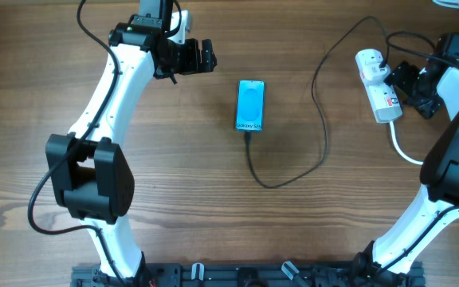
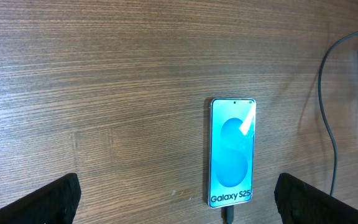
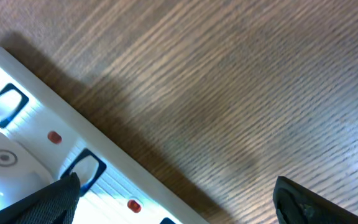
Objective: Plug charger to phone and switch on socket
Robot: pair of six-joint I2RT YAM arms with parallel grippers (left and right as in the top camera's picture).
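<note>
- Phone (image 1: 250, 104) lies flat mid-table (image 1: 213, 199), screen up. "Galaxy S25" end faces robot.
- Charger (image 1: 323, 123) tip looks seated in that end. Cable loops right, up to socket (image 1: 376, 89) at far right.
- Socket: rigid plastic, prob. light, may skid if shoved sideways. No grasp needed; press rocker switch (image 3: 89, 167) straight down w/ one fingertip.
- Cable thin, limp, snags easily; phone glass slick. Best leave both alone.
- Right gripper (image 3: 176, 202): jaws apart, nothing between. One finger over socket edge, other over bare wood.
- Left gripper (image 2: 176, 202): jaws wide apart, empty, hovers left of phone, not touching.
- Room: open wood around phone. Tighter at socket, w/ cable & right arm crowding it.
</note>
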